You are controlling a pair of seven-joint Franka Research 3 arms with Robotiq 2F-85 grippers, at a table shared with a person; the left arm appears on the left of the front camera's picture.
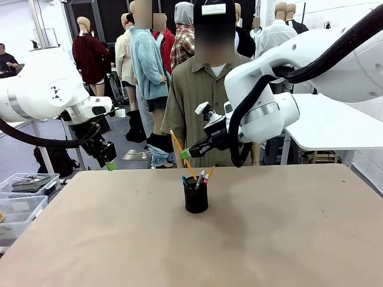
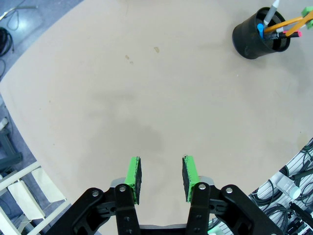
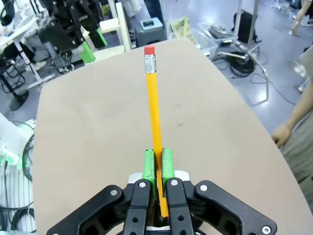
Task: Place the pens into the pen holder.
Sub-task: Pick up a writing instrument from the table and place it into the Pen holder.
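Bare tan table (image 1: 287,239), black mesh cup (image 1: 195,195) at centre, several pens (image 1: 200,177) already in it. Pencil (image 3: 153,105) is clamped by right gripper (image 1: 185,153) above the cup; should be tipped upright before release. Left gripper (image 2: 161,178) is held apart, empty, at the table's edge.

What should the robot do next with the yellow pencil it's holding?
Probably lower it a bit. The right gripper is shut on the yellow pencil, whose lower end is still above the pen holder with the other pens. Lowering before letting go should help it drop inside.
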